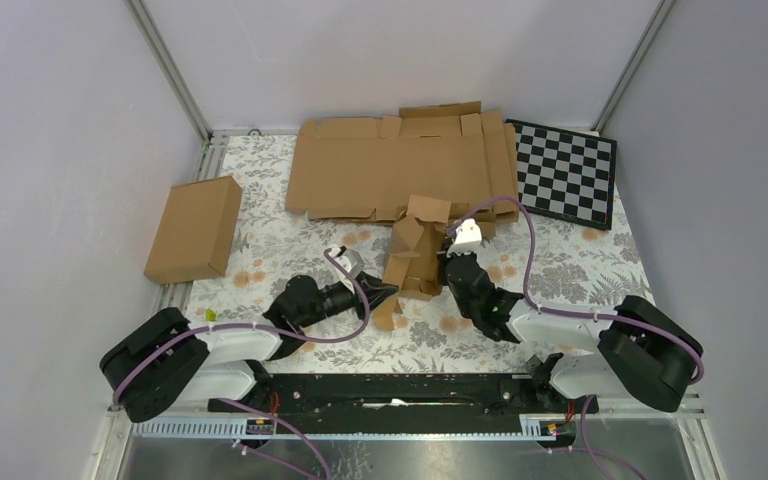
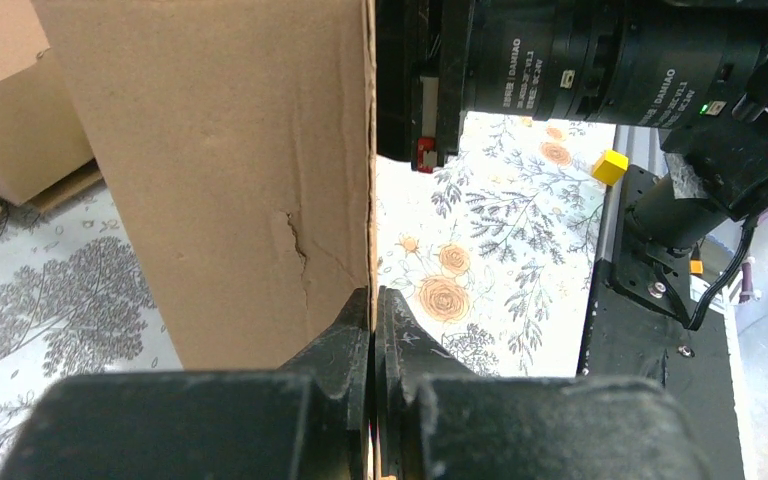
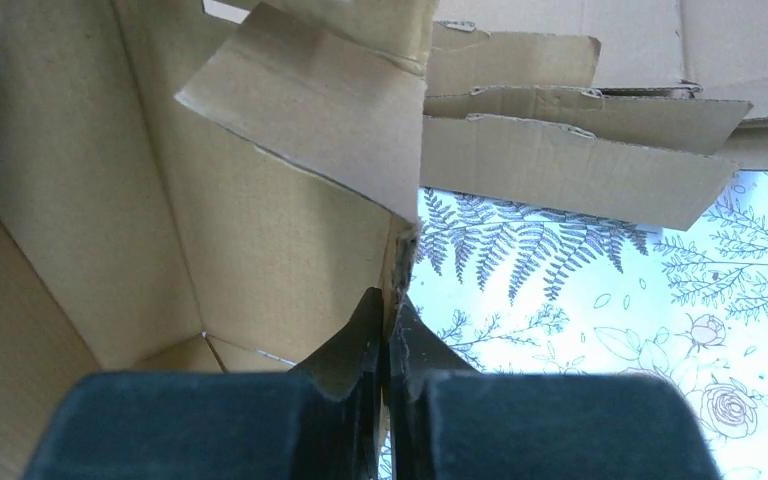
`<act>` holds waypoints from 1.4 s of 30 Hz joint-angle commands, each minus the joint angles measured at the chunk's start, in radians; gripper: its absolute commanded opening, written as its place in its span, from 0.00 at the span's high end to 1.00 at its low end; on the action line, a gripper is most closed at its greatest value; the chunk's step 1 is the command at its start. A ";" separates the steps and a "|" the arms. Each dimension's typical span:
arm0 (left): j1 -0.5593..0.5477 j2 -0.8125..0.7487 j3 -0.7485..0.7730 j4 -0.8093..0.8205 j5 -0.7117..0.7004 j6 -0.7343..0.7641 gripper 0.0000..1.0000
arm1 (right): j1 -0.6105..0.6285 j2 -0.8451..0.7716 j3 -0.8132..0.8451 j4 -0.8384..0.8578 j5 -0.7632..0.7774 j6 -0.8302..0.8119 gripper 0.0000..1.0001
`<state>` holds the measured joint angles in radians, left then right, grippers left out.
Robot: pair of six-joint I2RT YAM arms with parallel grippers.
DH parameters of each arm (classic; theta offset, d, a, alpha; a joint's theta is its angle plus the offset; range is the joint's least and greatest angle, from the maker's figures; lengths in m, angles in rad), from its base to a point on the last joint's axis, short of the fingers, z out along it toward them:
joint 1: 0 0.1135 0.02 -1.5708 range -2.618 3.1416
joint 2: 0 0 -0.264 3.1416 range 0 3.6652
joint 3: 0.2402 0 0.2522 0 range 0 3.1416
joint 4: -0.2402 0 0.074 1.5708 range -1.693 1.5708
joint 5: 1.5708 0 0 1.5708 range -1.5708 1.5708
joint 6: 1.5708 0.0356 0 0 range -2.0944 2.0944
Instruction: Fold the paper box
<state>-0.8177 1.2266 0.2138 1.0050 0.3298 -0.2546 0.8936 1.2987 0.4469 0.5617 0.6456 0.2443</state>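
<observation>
While reaching in from the near edge of the floral table cover (image 1: 290, 235), clamping the paper box (image 1: 415, 250) from both sides. Pinching with the left gripper (image 2: 373, 300), jaws almost fully closed on the thin edge of a creased brown panel, only the cardboard's thickness showing between the fingertips. Gripping likewise with the right gripper (image 3: 388, 302), jaws nearly together on the edge of a side wall, just below a loose flap tilting outward, with the box's open inside showing to the left of the fingers. Holding the box half-formed between the two grippers near the middle of the table, with flaps sticking up and leaning at odd angles. Standing it right in front of a large flat cardboard sheet (image 1: 390, 170), touching or just beside its near edge, hard telling which. Keeping well apart from a closed cardboard box (image 1: 195, 228) lying at the far left, and from a black-and-white checkerboard (image 1: 565, 172) lying at the far right, just beside the sheet's end.
</observation>
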 commanded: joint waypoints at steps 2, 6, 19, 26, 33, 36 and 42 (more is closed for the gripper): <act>-0.005 -0.069 -0.053 0.022 -0.052 0.007 1.00 | -0.005 0.025 0.004 0.110 0.055 -0.043 1.00; -0.005 -0.099 -0.067 -0.025 -0.074 -0.004 1.00 | -0.005 0.033 0.014 0.132 0.131 -0.065 1.00; -0.006 -0.087 -0.053 -0.079 -0.138 -0.057 0.75 | -0.005 0.092 -0.029 0.355 0.253 -0.152 1.00; -0.001 -0.157 0.033 -0.269 -0.301 -0.072 0.47 | -0.005 0.080 -0.071 0.401 0.225 -0.144 1.00; 0.015 -0.171 0.154 -0.418 -0.325 -0.051 0.37 | -0.004 0.086 -0.082 0.420 0.216 -0.145 1.00; 0.027 -0.160 0.179 -0.429 -0.321 -0.048 0.43 | -0.004 0.077 -0.092 0.426 0.214 -0.141 1.00; 0.029 -0.122 0.233 -0.479 -0.283 -0.021 0.85 | -0.004 0.046 -0.082 0.353 0.148 -0.122 0.96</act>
<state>-0.7914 1.0794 0.3836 0.5545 0.0307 -0.3058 0.8936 1.3834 0.3531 0.9234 0.8356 0.1051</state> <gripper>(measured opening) 0.245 0.025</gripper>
